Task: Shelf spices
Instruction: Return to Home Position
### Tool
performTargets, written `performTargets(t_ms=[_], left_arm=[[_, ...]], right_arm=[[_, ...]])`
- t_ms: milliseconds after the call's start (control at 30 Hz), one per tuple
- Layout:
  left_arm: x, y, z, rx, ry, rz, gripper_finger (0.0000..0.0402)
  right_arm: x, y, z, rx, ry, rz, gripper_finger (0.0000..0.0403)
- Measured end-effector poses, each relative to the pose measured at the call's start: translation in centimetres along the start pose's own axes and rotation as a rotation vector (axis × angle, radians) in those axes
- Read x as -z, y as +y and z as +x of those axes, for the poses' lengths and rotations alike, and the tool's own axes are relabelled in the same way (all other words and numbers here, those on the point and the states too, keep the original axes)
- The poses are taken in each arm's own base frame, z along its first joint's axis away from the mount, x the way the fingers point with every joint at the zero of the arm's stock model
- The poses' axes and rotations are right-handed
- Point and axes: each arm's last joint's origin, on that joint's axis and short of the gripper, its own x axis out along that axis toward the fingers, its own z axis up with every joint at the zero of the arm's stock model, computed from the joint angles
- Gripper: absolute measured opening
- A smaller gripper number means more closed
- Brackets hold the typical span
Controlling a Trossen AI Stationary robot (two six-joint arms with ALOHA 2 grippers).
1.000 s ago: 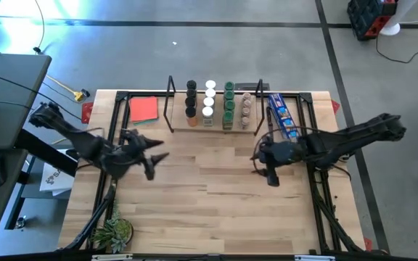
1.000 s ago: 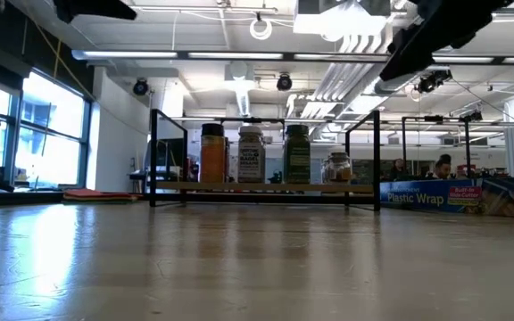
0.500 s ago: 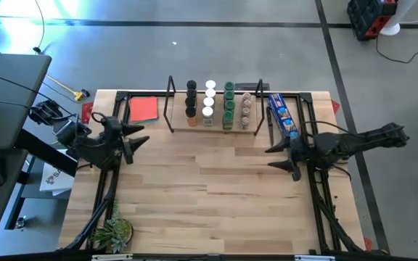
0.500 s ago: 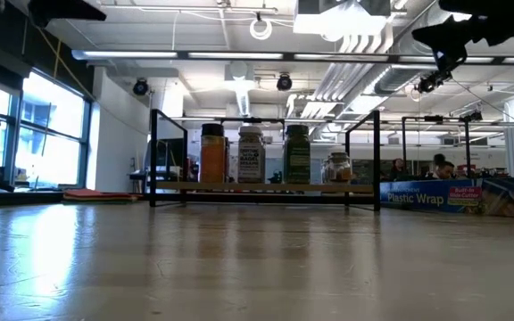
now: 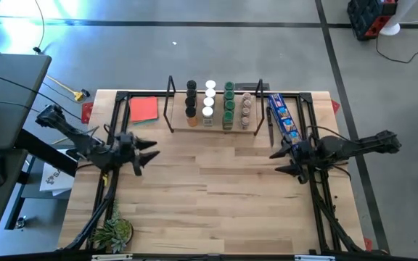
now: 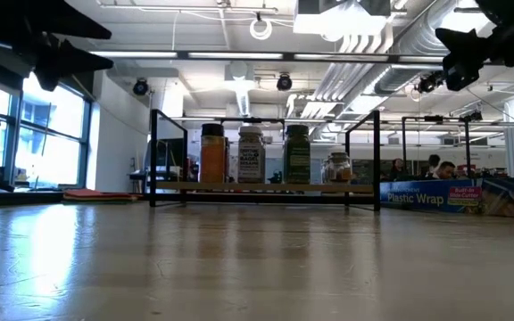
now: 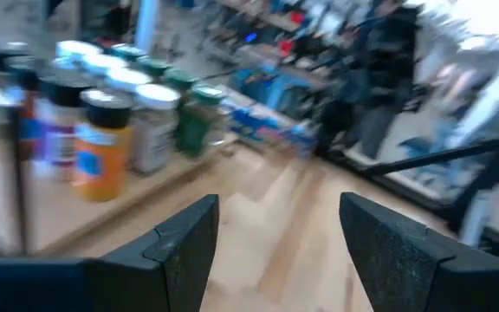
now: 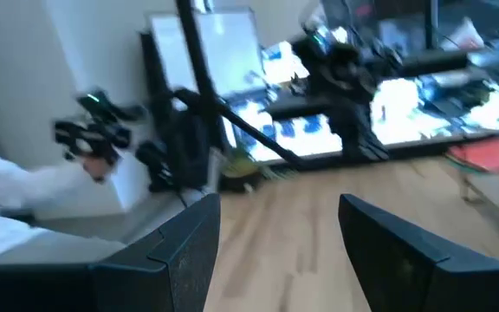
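Note:
The spices (image 5: 216, 105) stand upright in rows on the shelf (image 5: 178, 117), a low light-wood rack with black loop frames at the table's far middle; lids run black, white, green and tan. In the low view the front jars (image 6: 250, 153) show on the board. My left gripper (image 5: 149, 148) hovers open over the table's left part, pointing toward the right, its fingers (image 7: 189, 243) empty, the jars (image 7: 102, 113) off to one side. My right gripper (image 5: 278, 161) hovers open over the right part, pointing left, with nothing between its fingers (image 8: 189, 243). Both show high up in the low view: left gripper (image 6: 78, 53), right gripper (image 6: 458, 58).
A flat red square (image 5: 143, 109) lies left of the shelf and a long blue packet (image 5: 282, 116) right of it. A small plant (image 5: 113, 233) sits at the near left corner. Black frame rails (image 5: 318, 196) run along both table sides. Bare wood (image 5: 209, 188) spans the middle.
My right gripper has drawn back toward the table's right edge, risen a little and tipped up from pointing downward to about level. My left gripper has pulled back toward the left edge, then come forward again lower down. The spices and the shelf have stayed put.

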Motion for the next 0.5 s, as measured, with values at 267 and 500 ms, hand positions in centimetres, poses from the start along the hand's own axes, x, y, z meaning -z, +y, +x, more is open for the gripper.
performTargets(t_ms=[267, 500], left_arm=[[3.2, 1.8, 1.3, 0.097, -0.153, -0.030, 0.0236], [3.5, 2.5, 1.9, 0.105, -0.149, 0.029, 0.0236]], right_arm=[[1.8, -0.7, 0.0, 0.016, -0.011, 0.052, 0.0229], [1.9, -0.7, 0.0, 0.010, -0.016, 0.059, 0.0229]])
